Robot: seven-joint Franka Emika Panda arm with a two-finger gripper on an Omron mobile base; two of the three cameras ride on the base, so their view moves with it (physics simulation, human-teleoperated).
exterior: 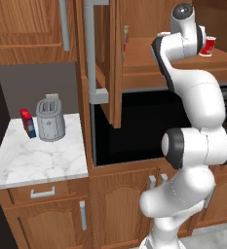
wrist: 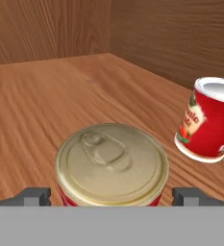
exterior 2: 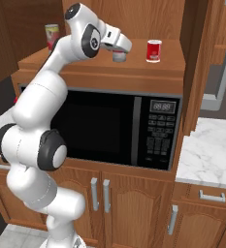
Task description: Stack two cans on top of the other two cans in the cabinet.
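the claw (wrist: pixel 111 196) hangs open astride a gold-lidded can (wrist: pixel 111 163) on the cabinet shelf (wrist: pixel 51 96), so it should close squarely, clear of the red can (wrist: pixel 207 122) just beside it.

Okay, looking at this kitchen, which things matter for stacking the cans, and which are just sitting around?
Job in hand:
- cabinet, door open
- gold-lidded can between the end effector fingers
- red can beside it
- third can at the shelf's far end

Just lying about:
- microwave
- toaster
- small red-and-blue box
- marble counter
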